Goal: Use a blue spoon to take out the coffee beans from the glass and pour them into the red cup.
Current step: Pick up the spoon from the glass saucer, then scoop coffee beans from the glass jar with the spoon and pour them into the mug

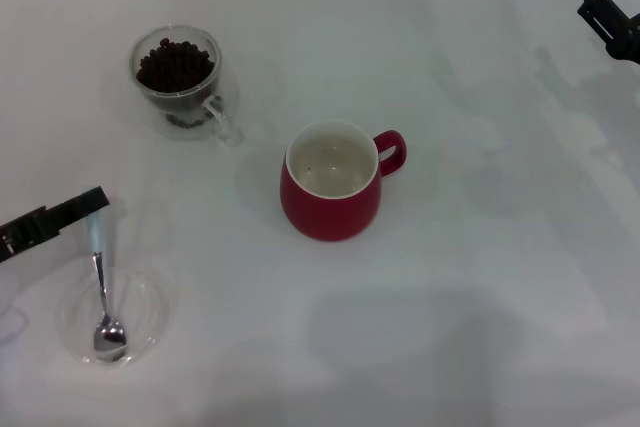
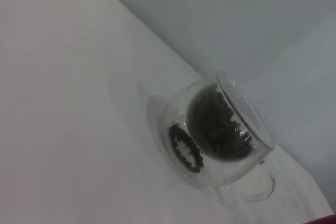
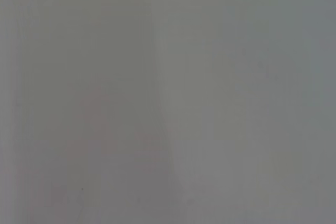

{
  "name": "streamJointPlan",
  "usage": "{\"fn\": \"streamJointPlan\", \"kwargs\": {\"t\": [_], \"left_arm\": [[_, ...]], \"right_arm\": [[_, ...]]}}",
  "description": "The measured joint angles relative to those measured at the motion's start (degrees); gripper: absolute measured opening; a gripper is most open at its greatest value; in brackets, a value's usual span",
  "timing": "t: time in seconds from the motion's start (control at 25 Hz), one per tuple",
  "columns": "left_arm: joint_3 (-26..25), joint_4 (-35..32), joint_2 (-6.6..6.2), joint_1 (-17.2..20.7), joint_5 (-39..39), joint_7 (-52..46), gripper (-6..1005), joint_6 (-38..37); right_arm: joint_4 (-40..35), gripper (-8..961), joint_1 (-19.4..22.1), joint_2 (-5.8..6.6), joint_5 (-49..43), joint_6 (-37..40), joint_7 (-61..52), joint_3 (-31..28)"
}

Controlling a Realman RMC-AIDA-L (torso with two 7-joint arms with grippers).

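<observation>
So starting on the left: the left gripper (image 1: 98,197) comes in from the edge, its dark fingers right at the top of the spoon (image 1: 103,292) handle. Can't tell from here whether they're open or have closed on it. The spoon sits in a shallow clear dish (image 1: 150,322), bowl end down in the dish on the near side of the fingers, pale handle leaning up toward them.

Beyond the fingers, further back on the surface (image 1: 480,277), is the glass (image 1: 180,82) full of coffee beans (image 1: 175,65). The red cup (image 1: 332,182) is off to the side of them toward the middle, basically empty inside.

The right gripper (image 1: 610,12) is parked way off in the far corner; can't tell its state.

I'd say the step is picking up the spoon. Best bet: hold it high on the handle, squeeze square across it so it doesn't twist, and lift straight up out of the dish.
</observation>
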State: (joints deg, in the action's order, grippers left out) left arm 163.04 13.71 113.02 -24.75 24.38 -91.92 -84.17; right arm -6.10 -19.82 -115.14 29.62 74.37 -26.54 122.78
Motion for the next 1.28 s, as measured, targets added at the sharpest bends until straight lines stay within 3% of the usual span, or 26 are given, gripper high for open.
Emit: {"fn": "streamJointPlan", "kwargs": {"t": [0.6,0.96,1.08,1.28], "left_arm": [[-0.1,0.2,-1.04,-0.14,8.02,3.13,137,-5.43],[-0.09,0.61,-2.27,-2.87,19.38,12.04,137,-14.75],[-0.09,0.62,-1.67,-4.77,27.91,20.63,136,-15.56],[-0.09,0.57,-0.21,-7.91,32.02,28.7,136,-14.17]], "right_arm": [[-0.38,865,0.31,0.0,0.01,0.17,0.0,0.0],[-0.48,865,0.13,0.0,0.08,-0.05,0.0,0.0],[-0.58,865,0.12,0.0,0.1,-0.09,0.0,0.0],[-0.66,865,0.24,-0.04,0.1,-0.13,0.0,0.0]]}}
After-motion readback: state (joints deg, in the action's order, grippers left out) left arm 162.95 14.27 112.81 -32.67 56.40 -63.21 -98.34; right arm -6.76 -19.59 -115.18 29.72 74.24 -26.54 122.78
